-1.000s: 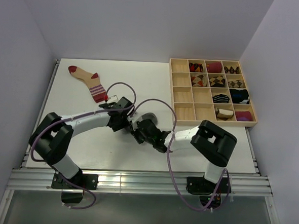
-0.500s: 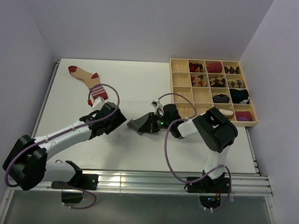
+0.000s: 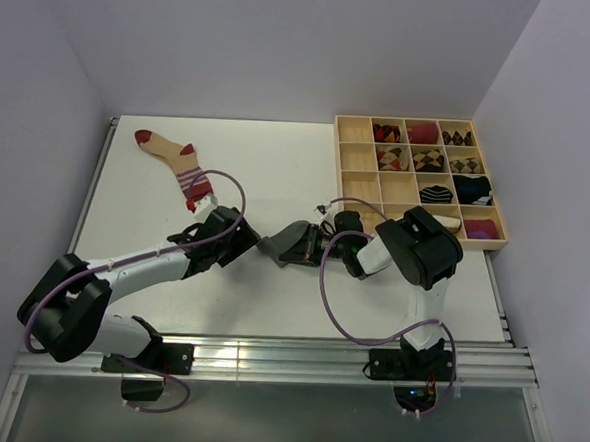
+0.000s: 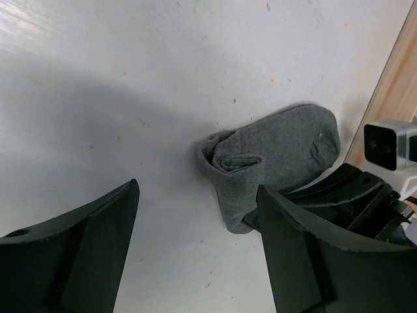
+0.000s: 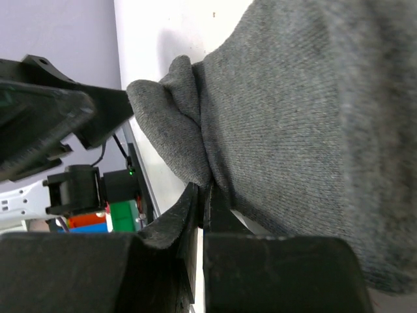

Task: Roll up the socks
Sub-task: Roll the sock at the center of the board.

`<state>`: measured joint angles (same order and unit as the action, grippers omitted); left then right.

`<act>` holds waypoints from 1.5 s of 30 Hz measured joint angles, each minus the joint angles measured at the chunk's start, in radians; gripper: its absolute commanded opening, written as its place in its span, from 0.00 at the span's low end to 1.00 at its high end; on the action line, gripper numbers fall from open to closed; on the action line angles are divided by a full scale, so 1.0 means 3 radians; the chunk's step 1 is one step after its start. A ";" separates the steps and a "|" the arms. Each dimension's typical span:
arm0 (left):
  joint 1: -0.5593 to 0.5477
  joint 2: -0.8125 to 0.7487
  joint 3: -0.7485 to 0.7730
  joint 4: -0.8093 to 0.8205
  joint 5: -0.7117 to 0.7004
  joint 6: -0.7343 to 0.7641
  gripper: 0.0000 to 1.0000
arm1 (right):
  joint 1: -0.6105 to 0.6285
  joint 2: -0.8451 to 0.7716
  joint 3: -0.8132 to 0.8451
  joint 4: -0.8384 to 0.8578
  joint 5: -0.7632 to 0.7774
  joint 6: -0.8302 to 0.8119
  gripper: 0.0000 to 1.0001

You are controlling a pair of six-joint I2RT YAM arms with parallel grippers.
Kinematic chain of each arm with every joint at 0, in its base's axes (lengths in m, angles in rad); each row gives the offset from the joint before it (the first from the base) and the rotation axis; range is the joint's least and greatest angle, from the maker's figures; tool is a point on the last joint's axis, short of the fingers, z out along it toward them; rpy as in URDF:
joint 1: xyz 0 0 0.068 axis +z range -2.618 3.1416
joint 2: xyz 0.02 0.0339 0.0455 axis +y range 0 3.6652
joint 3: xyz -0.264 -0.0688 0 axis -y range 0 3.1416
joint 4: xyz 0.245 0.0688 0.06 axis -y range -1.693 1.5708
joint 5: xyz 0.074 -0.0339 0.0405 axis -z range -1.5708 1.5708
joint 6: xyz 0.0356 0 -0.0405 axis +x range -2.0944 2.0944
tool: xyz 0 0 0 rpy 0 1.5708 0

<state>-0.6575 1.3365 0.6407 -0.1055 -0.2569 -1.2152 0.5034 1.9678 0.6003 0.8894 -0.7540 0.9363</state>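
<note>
Since a second ago the left gripper (image 4: 195,261) has backed off from the huddle in the middle of the table (image 3: 269,159) and is now sitting with its jaws spread wide, gripping nothing. The right gripper (image 5: 203,208) is doing the opposite: jaws pinched shut on the edge of the grey sock (image 4: 273,153), holding it down low on the table.

That sock is lying between the two grippers, just ahead of the left jaws but not touching them. Its half-rolled end is facing the left gripper, and its long axis is running away from there toward the right gripper. So the right arm is the nearer one, and the left would only have to come forward a little to get at the roll.

Further out, the beige sock (image 3: 174,157) is lying flat at the far left, well apart, and the wooden tray (image 3: 361,188) is sitting on the right.

I'm not seeing any brand, label or readable writing anywhere.
</note>
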 measured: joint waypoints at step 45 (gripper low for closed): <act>-0.0201 0.1142 0.0945 -0.0495 -0.0078 0.0300 0.21 | 0.0249 -0.1061 0.0104 -0.1546 0.0860 -0.0974 0.40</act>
<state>-0.7177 1.6791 0.9241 -0.2539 -0.2802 -1.1252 0.5781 1.6497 0.6315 0.4255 -0.4961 0.6441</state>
